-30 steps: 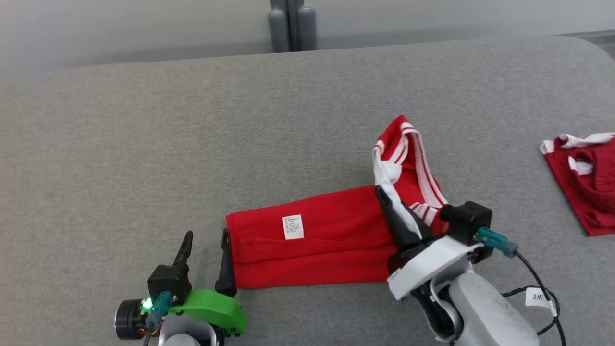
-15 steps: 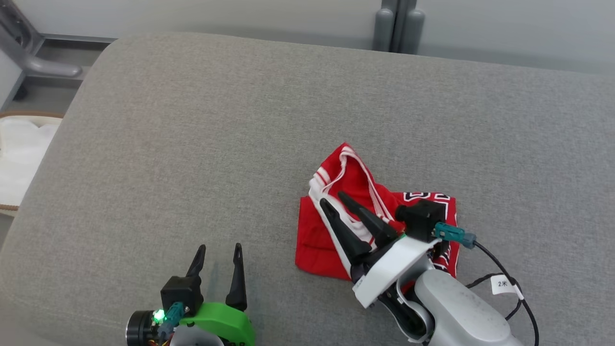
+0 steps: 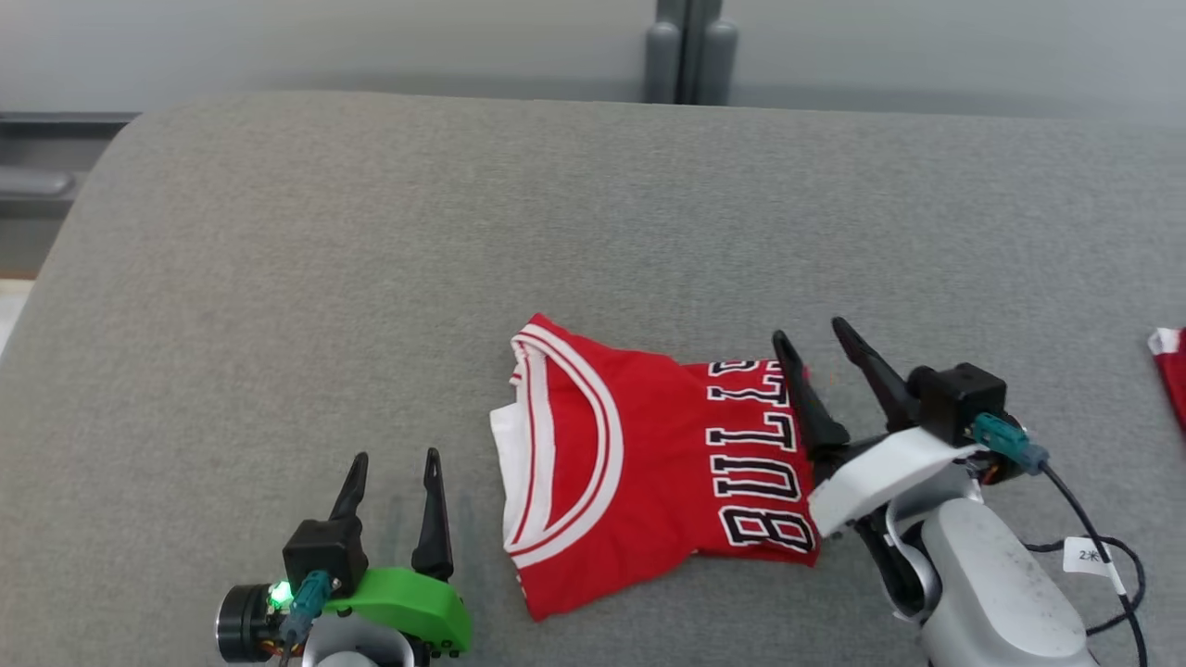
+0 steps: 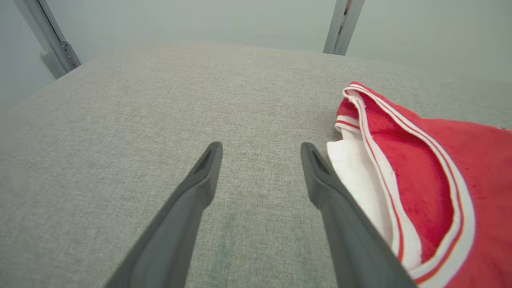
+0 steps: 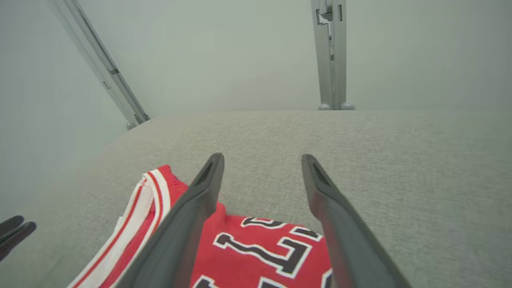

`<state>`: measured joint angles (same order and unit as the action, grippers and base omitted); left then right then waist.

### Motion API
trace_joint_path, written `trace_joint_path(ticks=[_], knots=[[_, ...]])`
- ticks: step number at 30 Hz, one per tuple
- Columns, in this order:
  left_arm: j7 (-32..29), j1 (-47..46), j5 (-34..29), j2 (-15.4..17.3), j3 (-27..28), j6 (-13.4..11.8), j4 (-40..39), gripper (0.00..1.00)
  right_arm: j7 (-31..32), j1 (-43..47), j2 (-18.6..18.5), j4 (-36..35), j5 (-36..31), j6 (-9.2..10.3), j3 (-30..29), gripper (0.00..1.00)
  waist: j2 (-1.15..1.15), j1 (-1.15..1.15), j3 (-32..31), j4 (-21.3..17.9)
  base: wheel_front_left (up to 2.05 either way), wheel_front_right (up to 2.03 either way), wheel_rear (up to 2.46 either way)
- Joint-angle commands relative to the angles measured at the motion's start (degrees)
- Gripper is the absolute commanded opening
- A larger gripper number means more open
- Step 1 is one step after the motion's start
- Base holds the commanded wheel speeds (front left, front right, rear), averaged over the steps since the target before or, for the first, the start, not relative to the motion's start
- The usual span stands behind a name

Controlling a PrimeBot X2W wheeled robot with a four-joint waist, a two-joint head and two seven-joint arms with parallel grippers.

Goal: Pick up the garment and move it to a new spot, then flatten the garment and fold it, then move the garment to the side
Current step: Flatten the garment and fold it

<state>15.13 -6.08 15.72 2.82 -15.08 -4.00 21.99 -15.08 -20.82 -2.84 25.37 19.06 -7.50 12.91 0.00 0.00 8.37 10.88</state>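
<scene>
At table (image 3: 371, 232) centre: garment (image 3: 649, 463) lies folded, lettering up.
Left gripper (image 3: 396, 457): fingers wide, empty, just beside the garment's collar edge.
Right gripper (image 3: 809, 331): I read fingers wide over the lettered edge, gripping nothing.

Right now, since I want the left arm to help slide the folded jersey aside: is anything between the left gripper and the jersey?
Nothing visible does. Only a strip of bare gray surface separates the open left gripper from the jersey, whose white-trimmed edge lies to that gripper's right.
</scene>
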Motion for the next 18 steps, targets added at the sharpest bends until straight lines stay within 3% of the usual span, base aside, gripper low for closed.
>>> trace_joint_path(ticks=[1, 5, 9, 18], knots=[[-0.03, -0.85, -0.77, 0.21, 0.24, 0.09, -0.27, 1.0, -0.08, 1.59, -0.22, 0.12, -1.69, 0.04, -1.8, 1.0, 0.0, 0.0, -1.06, -5.94, 0.0, 0.0, 0.0], [-0.03, -1.22, -3.41, 0.21, 0.77, 0.15, -0.31, 1.0, -0.08, 5.1, -0.2, -0.37, -8.44, 0.04, -7.92, 1.0, 0.0, 0.0, -1.73, -9.25, 0.0, 0.0, 0.0], [-0.03, -0.06, -5.31, 0.23, 1.15, 0.2, -0.65, 1.0, -0.08, 7.71, -0.17, -0.46, -11.68, 0.04, -10.45, 1.0, 0.0, 0.0, -2.44, -10.68, 0.0, 0.0, 0.0], [-0.03, 3.76, -7.1, 0.23, 1.26, 0.35, -1.47, 1.0, -0.08, 13.21, -0.21, 0.66, -11.63, 0.05, -12.55, 1.0, 0.0, 0.0, -4.12, -11.25, 0.0, 0.0, 0.0]])
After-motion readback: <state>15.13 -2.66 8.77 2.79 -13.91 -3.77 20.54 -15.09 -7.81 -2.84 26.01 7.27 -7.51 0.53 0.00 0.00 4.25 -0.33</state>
